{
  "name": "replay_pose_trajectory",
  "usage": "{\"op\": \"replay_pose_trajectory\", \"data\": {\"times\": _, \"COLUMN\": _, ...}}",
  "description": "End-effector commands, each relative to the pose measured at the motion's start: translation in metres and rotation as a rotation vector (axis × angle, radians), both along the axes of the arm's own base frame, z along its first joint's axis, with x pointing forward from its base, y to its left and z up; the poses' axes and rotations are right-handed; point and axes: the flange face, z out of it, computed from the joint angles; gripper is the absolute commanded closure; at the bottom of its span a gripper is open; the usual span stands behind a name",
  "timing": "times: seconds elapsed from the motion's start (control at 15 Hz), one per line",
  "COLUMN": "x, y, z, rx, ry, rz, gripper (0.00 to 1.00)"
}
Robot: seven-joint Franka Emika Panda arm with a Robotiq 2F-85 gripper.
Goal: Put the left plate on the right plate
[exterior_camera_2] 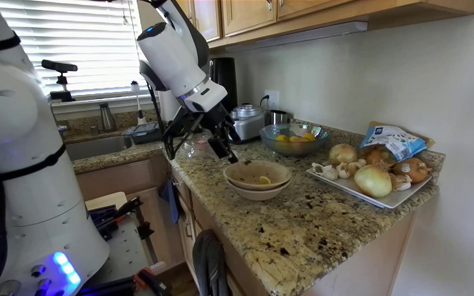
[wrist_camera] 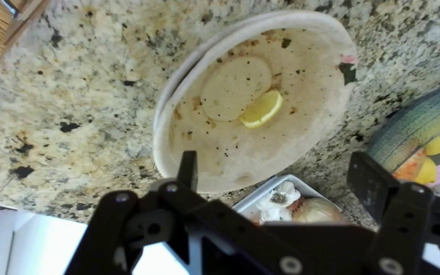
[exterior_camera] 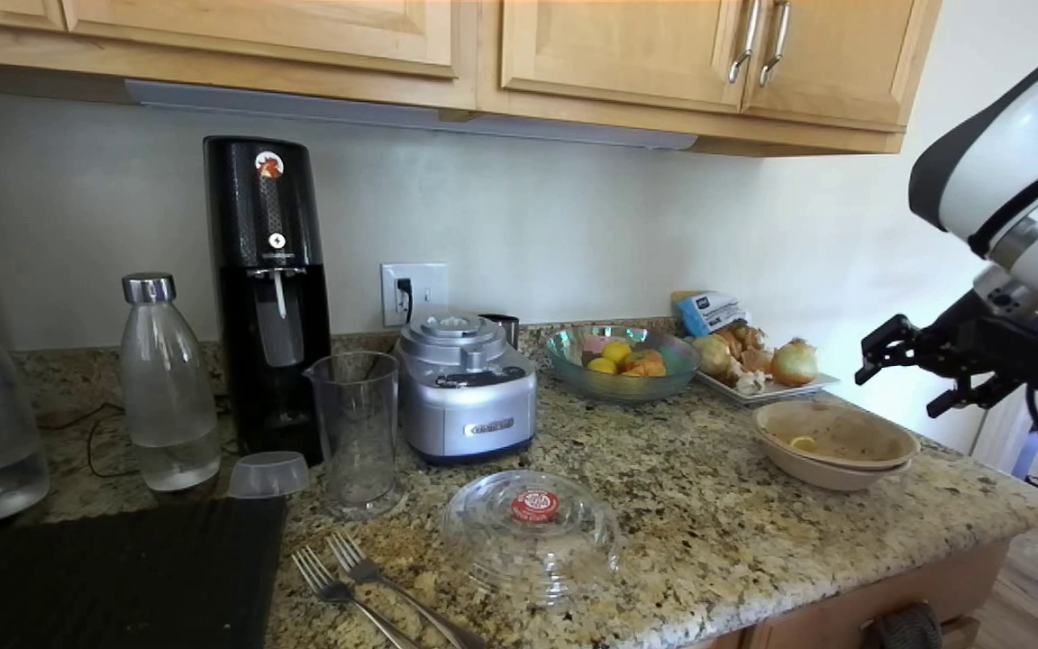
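Observation:
The left plate (exterior_camera: pixel 843 431), beige with brown specks and a lemon wedge inside, rests on top of the right plate (exterior_camera: pixel 830 475), a little off-centre. In an exterior view, the left plate (exterior_camera_2: pixel 247 169) sits over the right plate (exterior_camera_2: pixel 257 195) on the counter. In the wrist view the left plate (wrist_camera: pixel 308 91) hides most of the right plate (wrist_camera: pixel 169 87), whose rim shows along one side. My gripper (exterior_camera: pixel 897 392) is open and empty above the stack, not touching it. The gripper also shows in an exterior view (exterior_camera_2: pixel 234 149) and the wrist view (wrist_camera: pixel 275 158).
A white tray (exterior_camera_2: pixel 395 200) of onions and garlic and a glass fruit bowl (exterior_camera: pixel 614 389) stand near the plates. A food processor (exterior_camera: pixel 469 415), a clear lid (exterior_camera: pixel 532 550) and forks (exterior_camera: pixel 366 577) are farther along the counter. Wooden cabinets (exterior_camera: pixel 609 54) hang above.

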Motion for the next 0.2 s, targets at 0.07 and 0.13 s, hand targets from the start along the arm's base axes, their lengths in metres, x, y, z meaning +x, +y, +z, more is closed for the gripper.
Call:
{"op": "replay_pose_trajectory", "data": {"times": 0.07, "x": -0.0001, "y": 0.0034, "z": 0.0084, "rx": 0.004, "ry": -0.025, "rz": 0.006, "gripper": 0.00}}
{"op": "replay_pose_trajectory", "data": {"times": 0.13, "x": -0.0003, "y": 0.0038, "z": 0.0104, "rx": 0.005, "ry": -0.031, "rz": 0.007, "gripper": 0.00}}
